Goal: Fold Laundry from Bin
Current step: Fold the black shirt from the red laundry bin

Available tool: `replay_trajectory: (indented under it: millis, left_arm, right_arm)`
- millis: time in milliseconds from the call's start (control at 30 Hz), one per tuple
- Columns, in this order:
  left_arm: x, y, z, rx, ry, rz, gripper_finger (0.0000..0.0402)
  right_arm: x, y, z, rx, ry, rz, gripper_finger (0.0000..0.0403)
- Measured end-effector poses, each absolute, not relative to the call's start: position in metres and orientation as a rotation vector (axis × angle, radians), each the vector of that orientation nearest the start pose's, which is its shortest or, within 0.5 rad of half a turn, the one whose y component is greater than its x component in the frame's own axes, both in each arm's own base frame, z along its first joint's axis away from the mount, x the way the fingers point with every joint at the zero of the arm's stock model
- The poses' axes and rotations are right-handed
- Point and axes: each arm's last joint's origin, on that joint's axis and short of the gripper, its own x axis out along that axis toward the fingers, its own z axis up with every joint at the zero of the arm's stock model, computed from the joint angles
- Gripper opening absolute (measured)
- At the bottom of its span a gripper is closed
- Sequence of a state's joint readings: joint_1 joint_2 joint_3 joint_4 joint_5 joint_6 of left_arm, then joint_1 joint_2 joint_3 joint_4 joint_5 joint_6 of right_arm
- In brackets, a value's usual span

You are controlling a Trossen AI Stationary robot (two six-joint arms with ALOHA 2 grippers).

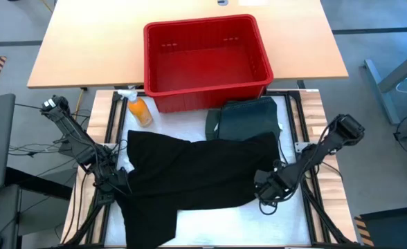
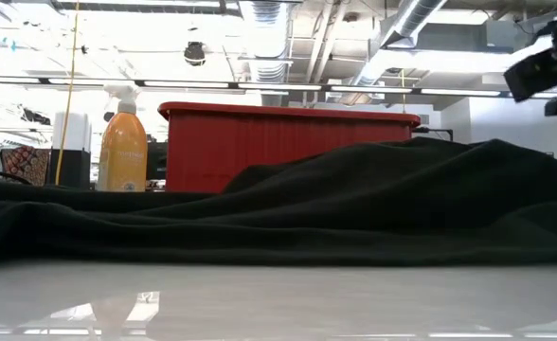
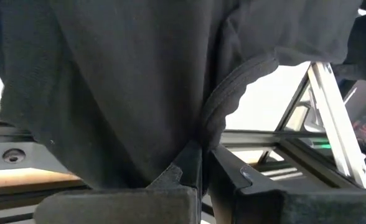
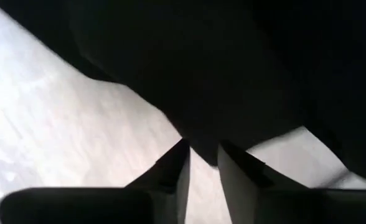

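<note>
A black garment (image 1: 196,173) lies spread across the white table top and fills the low view (image 2: 354,208). My left gripper (image 1: 117,181) is shut on its left edge. My right gripper (image 1: 267,187) is partly open at its right edge. A dark green garment (image 1: 245,119) lies folded on the table beyond it, just in front of the red bin (image 1: 207,59). The bin stands at the far middle, and nothing shows inside it. My left gripper pinches the black garment's left edge (image 3: 201,146) between its two fingers, beside a stitched hem (image 3: 236,93). The fingers come from the table's left, low over the table. The cloth spreads away slack in folds. My right gripper has its two fingers partly open at the black garment's right edge (image 4: 201,146), coming from the table's right, low over the white surface. The rest of the cloth lies on the table.
An orange spray bottle (image 1: 139,109) stands at the bin's near left corner and also shows in the low view (image 2: 124,142). The metal frame rails (image 1: 304,124) run along both sides of the white table top. Bare white surface (image 1: 217,221) lies near the front edge.
</note>
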State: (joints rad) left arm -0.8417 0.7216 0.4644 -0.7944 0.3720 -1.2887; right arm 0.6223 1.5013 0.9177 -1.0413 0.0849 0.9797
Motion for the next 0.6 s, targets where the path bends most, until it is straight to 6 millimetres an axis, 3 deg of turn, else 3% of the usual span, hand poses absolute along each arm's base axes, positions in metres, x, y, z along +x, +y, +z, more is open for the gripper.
replay_trajectory:
  millis: [300,400,500,600]
  left_arm:
    - [0.074,-0.097,0.191,-0.770,1.539,-0.191,0.0000]
    - [0.074,-0.097,0.191,-0.774,1.538,-0.184,0.0000]
    - [0.074,-0.097,0.191,-0.786,1.540,-0.172,0.0000]
    - [0.074,-0.097,0.191,-0.792,1.540,-0.167,0.0000]
  right_arm:
    - [0.207,0.133,0.146,-0.029,1.654,-0.323,0.0203]
    - [0.210,0.129,0.134,-0.079,1.738,-0.325,0.0209]
    - [0.214,0.125,0.133,-0.084,1.798,-0.313,0.0162]
    - [0.215,0.122,0.146,-0.108,1.843,-0.292,0.0064]
